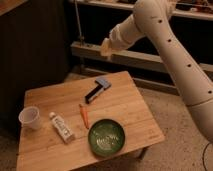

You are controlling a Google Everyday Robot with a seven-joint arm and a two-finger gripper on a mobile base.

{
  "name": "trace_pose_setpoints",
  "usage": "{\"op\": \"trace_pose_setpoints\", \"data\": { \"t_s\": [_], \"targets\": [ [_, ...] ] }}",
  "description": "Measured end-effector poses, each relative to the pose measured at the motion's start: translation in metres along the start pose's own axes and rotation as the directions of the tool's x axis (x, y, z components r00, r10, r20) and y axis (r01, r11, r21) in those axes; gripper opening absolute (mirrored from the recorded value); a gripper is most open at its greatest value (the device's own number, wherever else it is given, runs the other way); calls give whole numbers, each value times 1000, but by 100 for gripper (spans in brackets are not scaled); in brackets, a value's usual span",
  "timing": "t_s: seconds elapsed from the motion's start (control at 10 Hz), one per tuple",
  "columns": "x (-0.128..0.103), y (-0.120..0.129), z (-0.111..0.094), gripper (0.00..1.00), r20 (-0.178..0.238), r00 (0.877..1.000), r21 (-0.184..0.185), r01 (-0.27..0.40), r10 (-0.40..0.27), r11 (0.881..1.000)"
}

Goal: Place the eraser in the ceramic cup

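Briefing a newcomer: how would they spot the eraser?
On the wooden table, look at the far half, with the gripper in the air behind it. The eraser is the slim black bar, longer and darker than the flat blue-grey block at its far end.

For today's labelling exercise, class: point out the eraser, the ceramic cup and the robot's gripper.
eraser (92, 95): camera view, middle of the black block.
ceramic cup (31, 123): camera view, its outer wall.
gripper (106, 48): camera view, its pale end, high above the table's (132, 107) far edge.
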State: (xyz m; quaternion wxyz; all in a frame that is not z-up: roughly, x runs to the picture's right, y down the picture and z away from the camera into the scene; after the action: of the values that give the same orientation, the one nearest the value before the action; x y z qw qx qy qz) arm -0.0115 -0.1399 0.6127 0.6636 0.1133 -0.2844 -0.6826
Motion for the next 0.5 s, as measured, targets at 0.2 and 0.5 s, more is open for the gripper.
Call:
{"op": "trace_pose_setpoints", "data": {
  "t_s": [0.2,0.5],
  "targets": [
    [-52,20,37,21,142,976,-82,-156,167,984],
    [-58,25,41,21,159,969,-95,-178,191,979]
  ]
}}
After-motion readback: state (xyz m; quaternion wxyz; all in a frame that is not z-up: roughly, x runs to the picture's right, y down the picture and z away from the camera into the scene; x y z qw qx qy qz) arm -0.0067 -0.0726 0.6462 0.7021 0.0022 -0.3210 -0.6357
